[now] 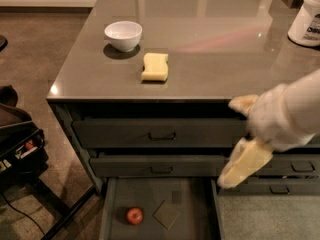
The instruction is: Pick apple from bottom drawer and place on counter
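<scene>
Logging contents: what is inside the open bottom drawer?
A small round red apple lies in the wide dark grey bottom drawer, left of a diamond mark. The drawer's near end is out of frame. The pale open hand hangs above its right side.

The white arm point(300, 104) slants down-left from the frame's right edge; its gripper point(229, 143) hangs right of centre, pale yellow fingers point(246, 161) spread apart.

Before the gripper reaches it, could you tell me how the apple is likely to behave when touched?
The apple is round and lies loose on the flat floor of the bottom drawer, so a nudge would probably roll it. Its skin looks smooth, so an off-centre pinch may slip. The gripper, open, hangs above it to the right.
</scene>
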